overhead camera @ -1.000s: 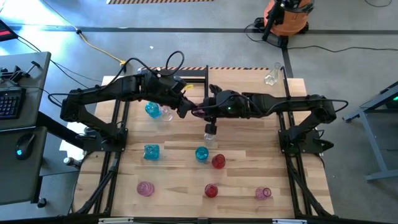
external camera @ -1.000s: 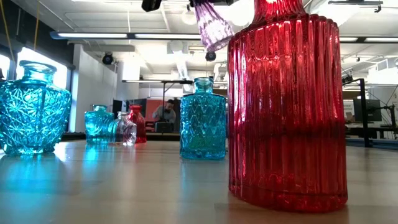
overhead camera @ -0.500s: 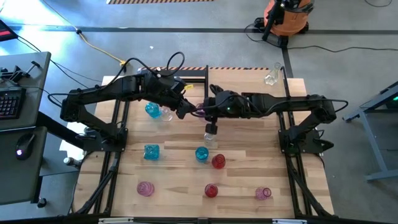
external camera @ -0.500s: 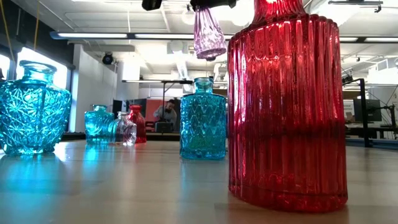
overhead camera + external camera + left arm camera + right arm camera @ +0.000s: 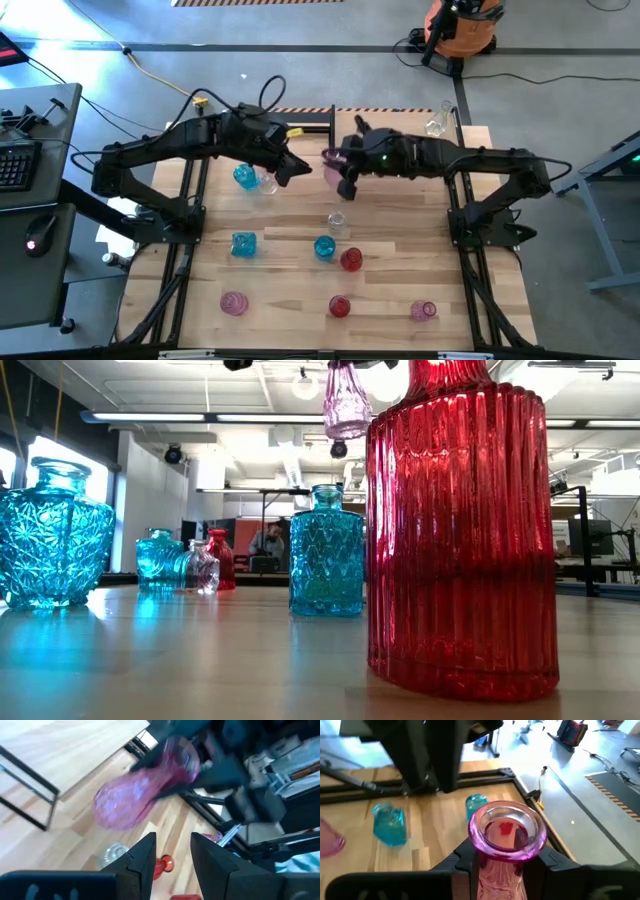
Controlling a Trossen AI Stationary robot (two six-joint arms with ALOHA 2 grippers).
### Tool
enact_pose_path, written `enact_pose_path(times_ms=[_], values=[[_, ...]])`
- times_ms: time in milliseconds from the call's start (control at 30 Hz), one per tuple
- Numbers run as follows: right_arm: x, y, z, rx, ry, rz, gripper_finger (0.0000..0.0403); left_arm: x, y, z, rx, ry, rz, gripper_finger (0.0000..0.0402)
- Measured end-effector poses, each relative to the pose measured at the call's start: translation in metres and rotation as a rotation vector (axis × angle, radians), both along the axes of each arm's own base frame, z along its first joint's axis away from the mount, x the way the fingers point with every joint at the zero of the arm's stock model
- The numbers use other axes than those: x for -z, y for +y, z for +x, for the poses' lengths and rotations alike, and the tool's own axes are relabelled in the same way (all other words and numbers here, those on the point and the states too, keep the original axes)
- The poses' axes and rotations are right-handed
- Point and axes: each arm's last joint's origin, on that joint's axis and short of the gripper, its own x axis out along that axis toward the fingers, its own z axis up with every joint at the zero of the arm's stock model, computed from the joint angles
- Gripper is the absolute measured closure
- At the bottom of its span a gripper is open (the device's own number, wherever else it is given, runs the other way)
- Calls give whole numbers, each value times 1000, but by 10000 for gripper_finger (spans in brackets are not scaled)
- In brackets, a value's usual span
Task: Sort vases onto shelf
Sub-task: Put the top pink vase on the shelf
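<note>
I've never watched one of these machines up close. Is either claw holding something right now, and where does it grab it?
Yes: the right gripper holds a pink vase by its neck, just under the rim. The left gripper holds nothing.

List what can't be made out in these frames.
- Shelf, high view: mostly hidden under both arms.
- Pink vase, low view: top cut off by the frame edge; partly behind the red vase.
- Left gripper, left wrist view: holds nothing; blurred beyond.

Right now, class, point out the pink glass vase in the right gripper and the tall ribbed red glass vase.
pink glass vase [image 5: 506, 827], right wrist view, on its round rim.
tall ribbed red glass vase [image 5: 460, 540], low view, mid-body.
</note>
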Motion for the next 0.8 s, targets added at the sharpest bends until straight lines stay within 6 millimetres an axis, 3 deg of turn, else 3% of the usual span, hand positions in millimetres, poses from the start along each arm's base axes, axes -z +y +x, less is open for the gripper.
enact_pose_path(times_ms=[467, 800], values=[[-10, -64, -11, 259, -122, 47, 320, -24, 13, -36, 17, -87, 198, 289], [-10, -91, -20, 449, -156, 57, 320, -35, 17, -55, 30, -120, 317, 289]])
